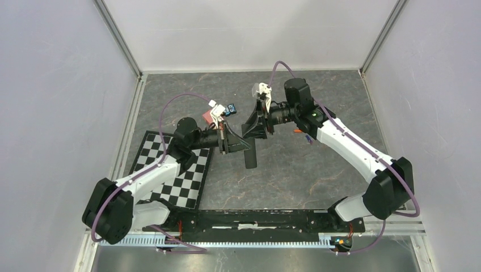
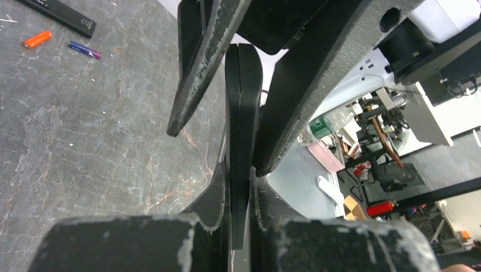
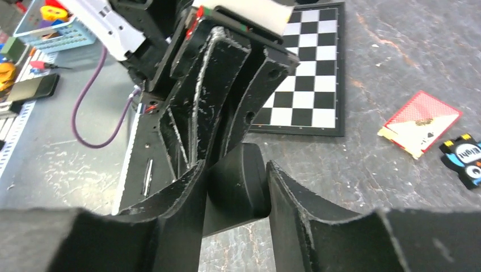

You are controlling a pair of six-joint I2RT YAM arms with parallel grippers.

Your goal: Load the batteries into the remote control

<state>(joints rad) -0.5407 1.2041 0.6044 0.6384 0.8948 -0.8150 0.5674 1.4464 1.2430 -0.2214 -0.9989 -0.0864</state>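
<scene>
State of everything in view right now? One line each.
left gripper: shut on the slim black remote control
slim black remote control: held edge-on, above the grey marbled table
right gripper: jaws around the remote's end, grip not yet firm
orange cylindrical battery: loose on the table
blue-purple cylindrical battery: loose on the table
second black remote: lying flat on the table

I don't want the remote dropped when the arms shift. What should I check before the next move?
1. Left gripper clamped on the remote control: ok.
2. Right gripper firmly on the remote's end: not yet; its fingers flank it.
3. Remote opened for loading: cannot tell; only its edge shows.
4. Orange battery and purple battery lying free on the table: ok.
5. A gripper free to fetch a battery: not ok.
</scene>
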